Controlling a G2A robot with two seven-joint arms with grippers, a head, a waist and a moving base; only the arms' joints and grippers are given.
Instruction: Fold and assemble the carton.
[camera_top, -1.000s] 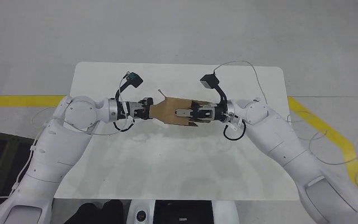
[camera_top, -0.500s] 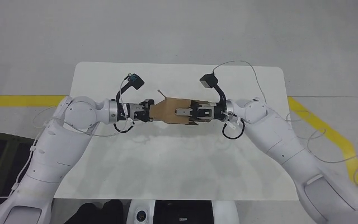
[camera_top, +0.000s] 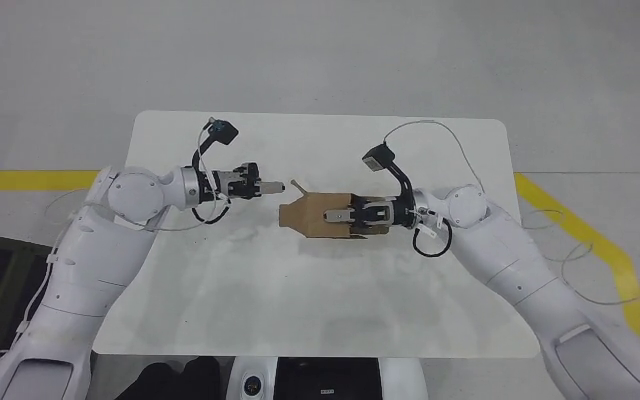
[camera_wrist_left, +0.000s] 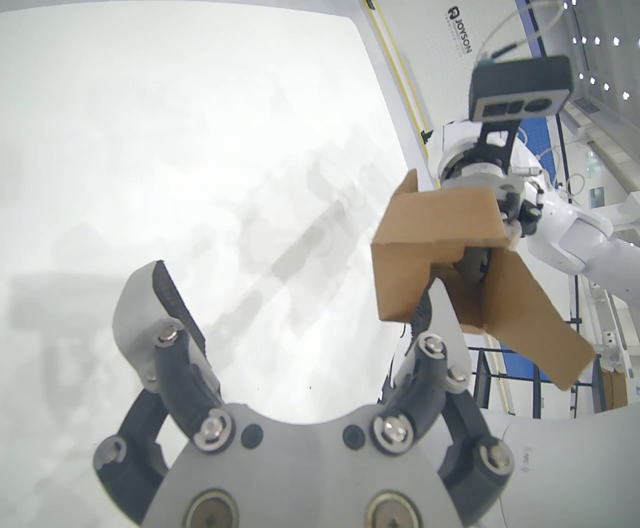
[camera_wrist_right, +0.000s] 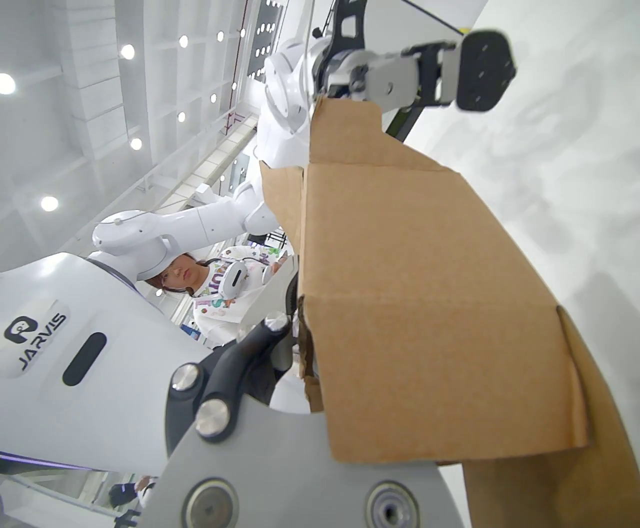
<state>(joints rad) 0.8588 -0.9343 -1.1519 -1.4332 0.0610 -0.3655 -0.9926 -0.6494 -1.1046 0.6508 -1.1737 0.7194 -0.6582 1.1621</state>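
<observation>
Left pincer (camera_wrist_left: 297, 280) has released the carton (camera_top: 305, 212) and drawn back, spread. Right pincer (camera_top: 340, 214) pinches its wall above the desk (camera_top: 200, 300). We judge flap folding in hand; next, left must catch a loose flap (camera_wrist_left: 530, 325).

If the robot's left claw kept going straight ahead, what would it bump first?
Probably the carton, held by the right gripper. The open left gripper points toward it, but the carton sits slightly to one side, so it might only graze an edge.
</observation>
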